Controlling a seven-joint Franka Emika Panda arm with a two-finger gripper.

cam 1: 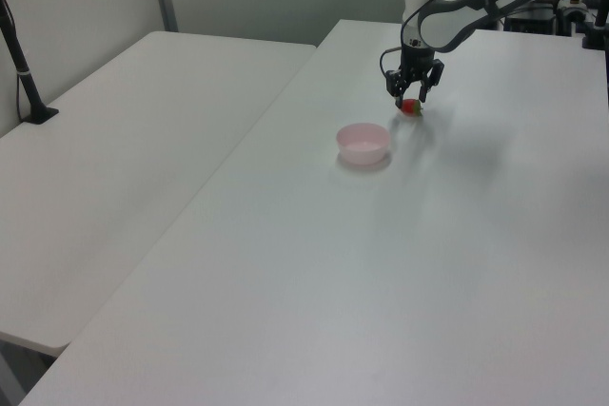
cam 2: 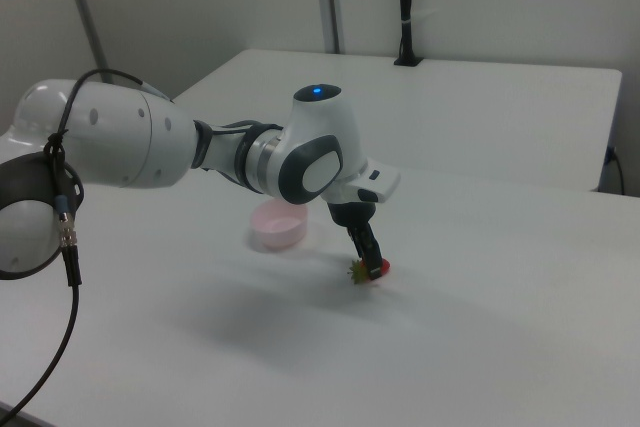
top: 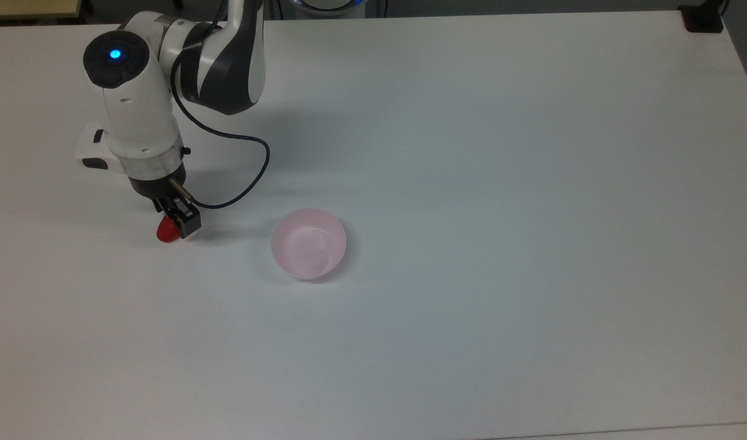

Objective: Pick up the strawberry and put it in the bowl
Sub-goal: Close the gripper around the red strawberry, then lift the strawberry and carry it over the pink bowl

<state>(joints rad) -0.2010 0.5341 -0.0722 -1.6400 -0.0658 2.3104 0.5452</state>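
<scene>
Worktop [top: 532, 183], white, carrying two task items and one arm.

Top view: the gripper [top: 173, 225] is down at the strawberry [top: 164, 233], near the top view's left edge of the worktop, about midway between the far and near edges. One dark finger overlaps the fruit on the side toward the bowl; only the red tip shows past it. The bowl [top: 309, 243], pale pink, stands upright and holds nothing, well apart from the fruit toward the top view's right.

Left view: the gripper [cam 1: 410, 102] hangs pointing down, fingers parted with the strawberry [cam 1: 410, 107] low between them. Whether the pads press on it cannot be told. The bowl [cam 1: 363, 143] sits nearer the camera, toward the left view's left.

Right view: the gripper [cam 2: 369, 264] reaches the worktop surface; the strawberry [cam 2: 366, 271] lies at its tips, green cap toward the right view's left. The bowl [cam 2: 278, 225] sits behind, partly hidden by the arm.

Judged step: closing on the fruit, lift not yet made.

Risks, judged: the fruit is glossy and tapered, so a close landing on the narrowing end could squeeze it out sideways; an off-centre close could push it along the worktop; a grip on the leafy cap alone could let it drop on the way to the bowl.
</scene>
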